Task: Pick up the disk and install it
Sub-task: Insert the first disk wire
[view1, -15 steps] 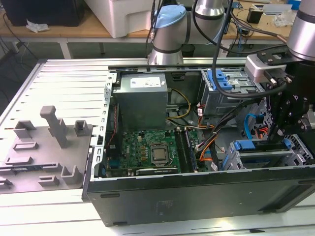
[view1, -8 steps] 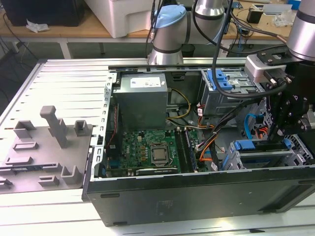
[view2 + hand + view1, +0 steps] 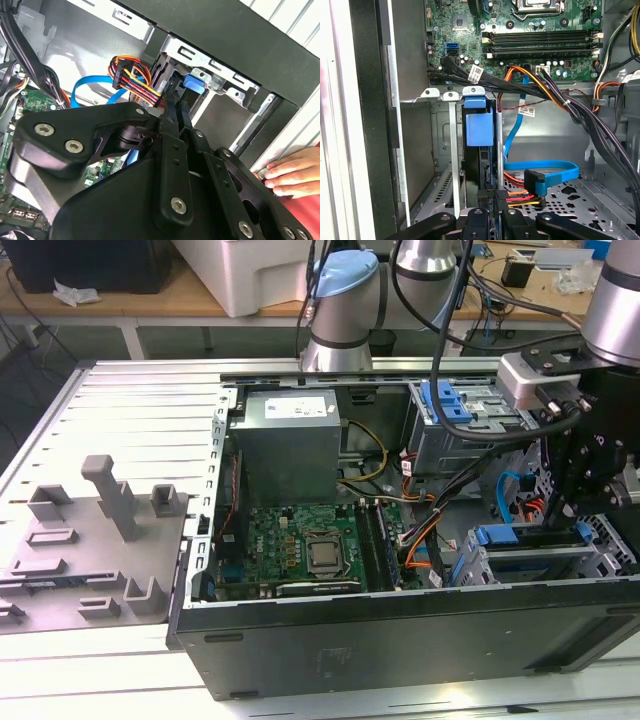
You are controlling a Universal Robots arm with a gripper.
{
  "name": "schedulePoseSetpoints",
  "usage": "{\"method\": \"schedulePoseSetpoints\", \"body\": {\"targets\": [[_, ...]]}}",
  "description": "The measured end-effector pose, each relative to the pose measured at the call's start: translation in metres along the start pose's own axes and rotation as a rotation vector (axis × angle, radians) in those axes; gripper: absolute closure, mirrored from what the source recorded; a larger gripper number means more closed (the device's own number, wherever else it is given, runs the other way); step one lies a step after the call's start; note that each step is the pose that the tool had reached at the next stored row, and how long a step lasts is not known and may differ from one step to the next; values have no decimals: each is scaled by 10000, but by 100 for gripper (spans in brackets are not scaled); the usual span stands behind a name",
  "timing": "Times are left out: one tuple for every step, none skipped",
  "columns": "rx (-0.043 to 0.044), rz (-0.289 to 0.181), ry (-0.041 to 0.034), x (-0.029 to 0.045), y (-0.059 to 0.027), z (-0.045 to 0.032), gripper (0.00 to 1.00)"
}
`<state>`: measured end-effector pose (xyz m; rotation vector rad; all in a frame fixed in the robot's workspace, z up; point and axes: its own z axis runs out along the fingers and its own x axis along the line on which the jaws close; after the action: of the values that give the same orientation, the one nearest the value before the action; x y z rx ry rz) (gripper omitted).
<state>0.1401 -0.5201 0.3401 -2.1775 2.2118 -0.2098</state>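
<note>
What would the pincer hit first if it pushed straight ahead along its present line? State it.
Most likely the disk: in the first wrist view the pincer points at its dark edge, standing in the grey drive cage beneath the blue carrier tab. Whether they already touch is unclear.

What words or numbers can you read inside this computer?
None can be read for sure; the print there is too small or blurred.
White label on the grey power supply: too small to read.
White tag on the black cables: too small to read.
Second white tag near the blue cable: blurred.
Motherboard: tiny white markings, unreadable.
</note>
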Motion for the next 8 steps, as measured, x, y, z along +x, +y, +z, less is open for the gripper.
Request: {"method": "schedulePoseSetpoints", "body": {"targets": [[0, 0, 0, 0, 0, 2, 84], [0, 0, 0, 0, 0, 4, 84], [0, 0, 0, 0, 1, 5, 84], [0, 0, -3, -1, 1, 9, 84], [0, 0, -2, -1, 1, 11, 84], [0, 0, -1, -1, 1, 13, 84], [0, 0, 0, -1, 2, 14, 84], [0, 0, 1, -1, 2, 17, 84]]}}
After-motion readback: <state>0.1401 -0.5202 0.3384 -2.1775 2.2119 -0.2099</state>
